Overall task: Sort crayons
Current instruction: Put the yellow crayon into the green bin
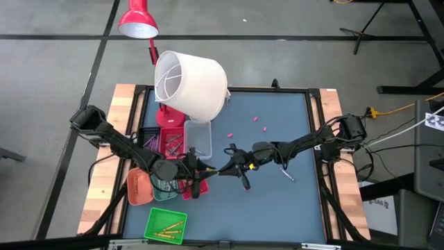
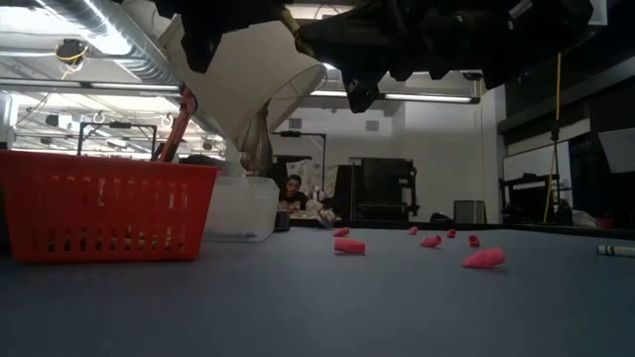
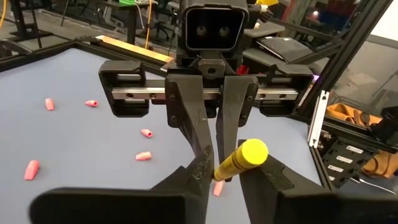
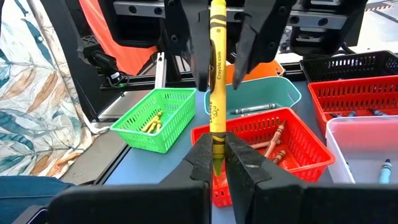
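Note:
A yellow crayon (image 4: 216, 74) is held in the air between my two grippers, which face each other over the table's middle. My right gripper (image 1: 227, 167) is shut on it. My left gripper (image 1: 205, 169) is nearly shut. Its fingers (image 4: 189, 43) stand on either side of the crayon's blunt end (image 3: 251, 152); whether they touch it I cannot tell. Below them stand a green basket (image 4: 155, 115) with yellow crayons and a red basket (image 4: 298, 140) with orange and brown crayons. My right gripper pinches the yellow crayon near its pointed end (image 4: 215, 140) between its two fingers. The fingers lie roughly level, coming from the table's right, with the crayon reaching out ahead of them toward my left gripper. The crayon is lifted clear of the table and baskets.
A teal tray (image 4: 267, 99), an orange tray (image 1: 139, 186), a clear bin (image 1: 198, 137) and more baskets (image 1: 173, 139) stand at the left. A white lampshade (image 1: 191, 83) lies at the back. Pink stubs (image 1: 257, 121) and a grey crayon (image 1: 286, 173) lie on the blue mat.

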Motion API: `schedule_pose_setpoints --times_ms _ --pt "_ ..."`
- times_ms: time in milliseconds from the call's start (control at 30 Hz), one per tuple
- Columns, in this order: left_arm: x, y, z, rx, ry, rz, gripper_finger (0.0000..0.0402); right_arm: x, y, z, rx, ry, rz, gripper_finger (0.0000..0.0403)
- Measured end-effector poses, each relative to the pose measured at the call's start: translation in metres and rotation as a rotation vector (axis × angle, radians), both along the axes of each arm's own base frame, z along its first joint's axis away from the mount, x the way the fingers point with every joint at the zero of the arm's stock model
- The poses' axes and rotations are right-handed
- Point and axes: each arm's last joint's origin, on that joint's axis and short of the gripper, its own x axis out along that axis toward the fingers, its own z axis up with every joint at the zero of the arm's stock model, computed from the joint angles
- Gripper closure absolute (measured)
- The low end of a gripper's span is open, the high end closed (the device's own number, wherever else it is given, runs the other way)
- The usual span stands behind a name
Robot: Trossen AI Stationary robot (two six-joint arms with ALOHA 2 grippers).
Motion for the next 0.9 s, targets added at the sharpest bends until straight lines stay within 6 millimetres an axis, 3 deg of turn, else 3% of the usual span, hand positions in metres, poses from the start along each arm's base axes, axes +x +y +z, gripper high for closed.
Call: schedule_pose_setpoints --times_ms 233,433,700,900 --pt "0.000 0.000 0.000 0.002 0.001 0.002 0.0390 0.000 0.000 0.000 0.001 0.002 -0.001 0.0379" --pt "0.000 0.000 0.000 0.004 0.005 0.001 0.0391 0.000 0.000 -0.001 0.000 0.005 0.000 0.0377" --pt "-0.001 -0.002 -0.001 -0.007 0.009 -0.023 0.0391 0.000 0.000 -0.003 0.006 0.037 0.002 0.0297" --pt "-0.009 -0.021 -0.004 -0.124 0.048 -0.209 0.0392 -0.003 0.003 -0.009 0.127 0.159 0.105 0.0268"
